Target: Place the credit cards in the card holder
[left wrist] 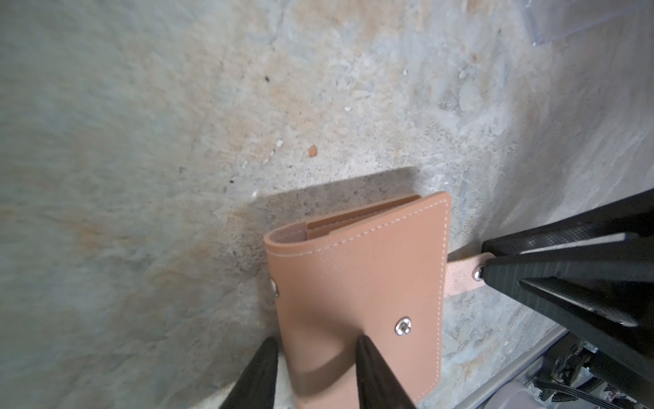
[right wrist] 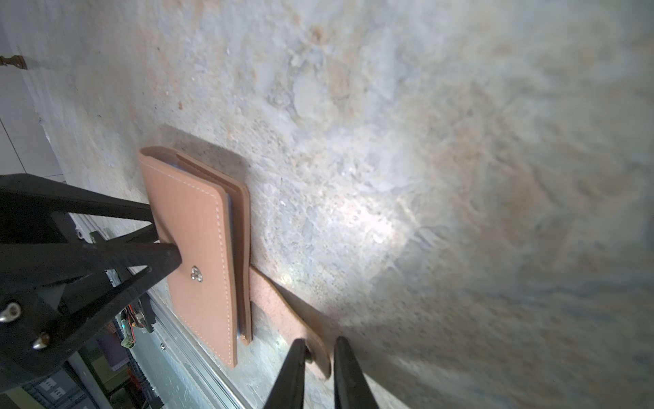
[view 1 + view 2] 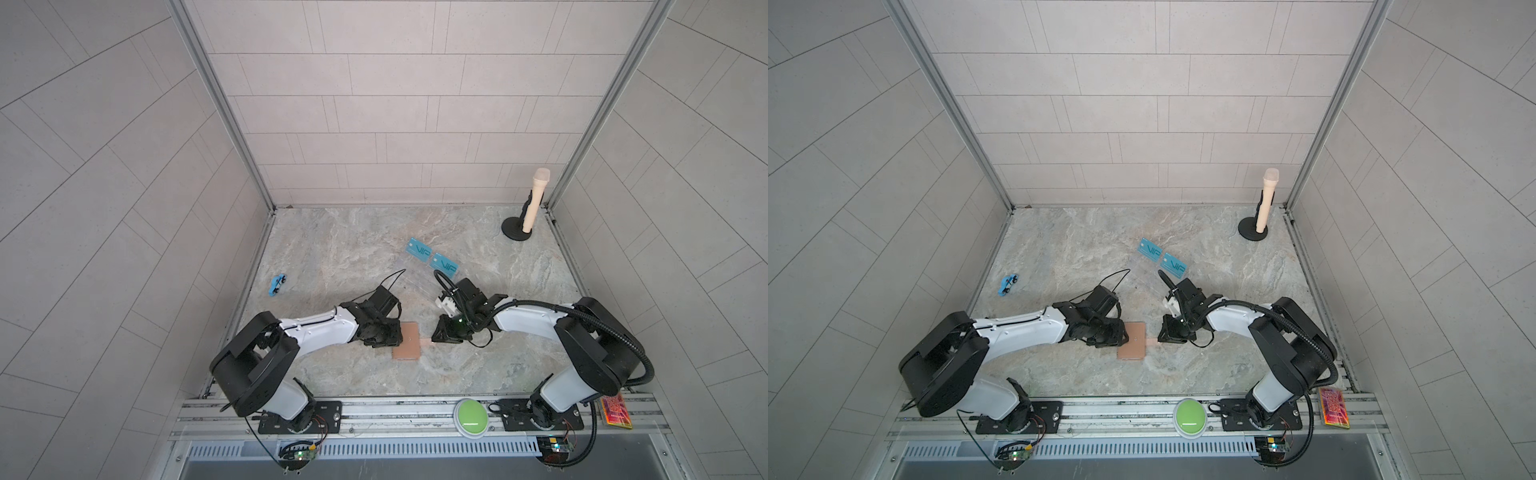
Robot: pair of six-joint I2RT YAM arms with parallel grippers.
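In both top views the card holder lies shut and flat on the tabletop, near the middle of its front edge; the left gripper sits over its left side and the right gripper at its right. The two teal credit cards stand propped on a clear acrylic stand well behind it, toward the middle; none is in yet, and I judge neither arm free to fetch one.

From the left wrist, the left gripper has its jaws apart, one finger on the cover, the other down beside the fold; it grasps nothing, only pins. If that finger sits so near the stud when the cover is lifted, I think it blocks the lift. The right gripper looks pinched on the tip of the snap strap.

From the right wrist, the snap strap lies undone across the tabletop and ends between the close-set fingers of the right gripper; it looks thin and limp, so a pull may slip it free, or drag the whole card holder from under so light a pin.
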